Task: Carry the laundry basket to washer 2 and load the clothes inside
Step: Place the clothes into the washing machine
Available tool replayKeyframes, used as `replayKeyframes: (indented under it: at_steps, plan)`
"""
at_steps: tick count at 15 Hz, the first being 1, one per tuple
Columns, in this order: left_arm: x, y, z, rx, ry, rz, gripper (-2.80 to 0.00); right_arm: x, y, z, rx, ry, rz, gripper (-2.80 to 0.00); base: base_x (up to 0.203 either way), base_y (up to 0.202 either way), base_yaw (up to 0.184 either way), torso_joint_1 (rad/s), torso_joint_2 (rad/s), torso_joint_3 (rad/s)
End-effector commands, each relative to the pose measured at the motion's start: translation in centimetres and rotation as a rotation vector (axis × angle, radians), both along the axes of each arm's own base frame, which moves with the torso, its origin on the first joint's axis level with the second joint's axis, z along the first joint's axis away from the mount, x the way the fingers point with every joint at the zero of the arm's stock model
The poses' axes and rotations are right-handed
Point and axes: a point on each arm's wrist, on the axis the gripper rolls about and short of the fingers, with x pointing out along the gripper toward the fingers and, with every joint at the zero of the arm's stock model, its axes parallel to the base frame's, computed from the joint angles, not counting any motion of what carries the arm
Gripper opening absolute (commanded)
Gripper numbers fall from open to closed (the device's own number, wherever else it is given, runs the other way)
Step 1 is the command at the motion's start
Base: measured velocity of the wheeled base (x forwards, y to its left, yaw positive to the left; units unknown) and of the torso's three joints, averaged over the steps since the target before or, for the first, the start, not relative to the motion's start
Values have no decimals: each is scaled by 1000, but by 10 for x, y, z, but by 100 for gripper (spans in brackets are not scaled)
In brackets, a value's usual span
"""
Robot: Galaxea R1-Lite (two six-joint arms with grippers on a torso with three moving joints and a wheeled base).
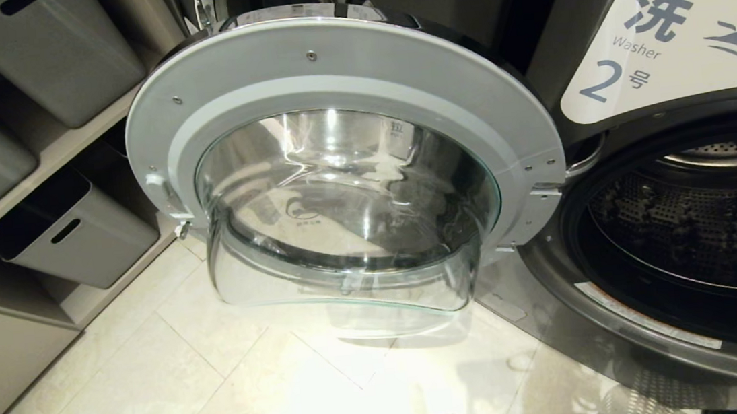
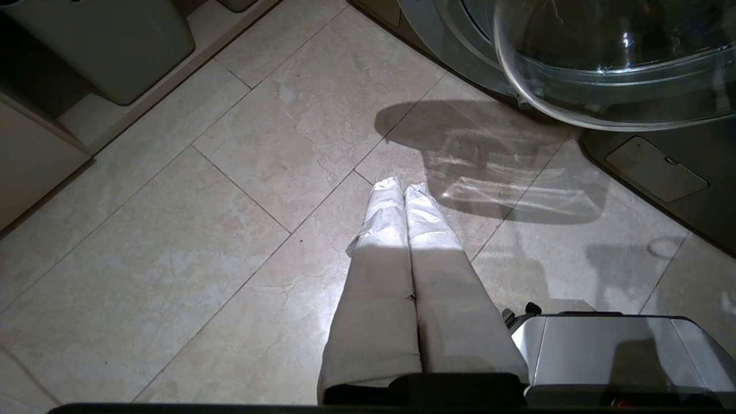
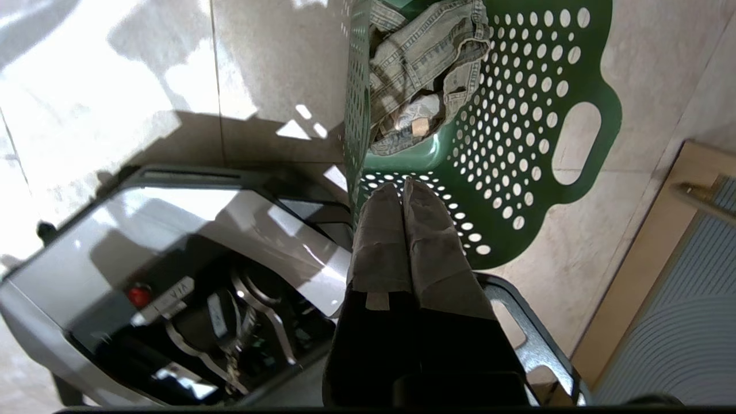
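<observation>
Washer 2 [image 1: 676, 35] stands at the right of the head view, its white label showing a 2. Its round glass door [image 1: 344, 169] hangs swung open to the left, and the perforated drum [image 1: 688, 223] is exposed. The dark green laundry basket [image 3: 512, 132] shows only in the right wrist view, on the tiled floor beside my base. The clothes [image 3: 422, 75], a faded denim bundle with a whitish patch, lie inside it. My right gripper [image 3: 402, 185] hovers over the basket's near wall, shut and empty. My left gripper [image 2: 402, 187] hangs over bare floor, shut and empty.
Grey storage bins [image 1: 74, 235] sit on shelves at the left. My own base [image 3: 172, 270] lies close beside the basket. A pale wall edge and a ribbed grey panel [image 3: 684, 322] stand behind the basket. Tiled floor [image 1: 190, 386] stretches below the open door.
</observation>
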Motion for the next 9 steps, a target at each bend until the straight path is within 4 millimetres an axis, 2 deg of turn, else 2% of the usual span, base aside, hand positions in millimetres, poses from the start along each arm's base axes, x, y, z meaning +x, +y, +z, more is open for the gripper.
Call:
replayKeyframes:
  at_steps: [1,9]
  plan:
    - [0,0,0,0,3,0,-280,16,-13,-3,56,60,-100,-280,0,0,0,0,0,0]
    - [0,0,0,0,2,0,-280,51,-69,-8,157,57,-338,-280,0,0,0,0,0,0]
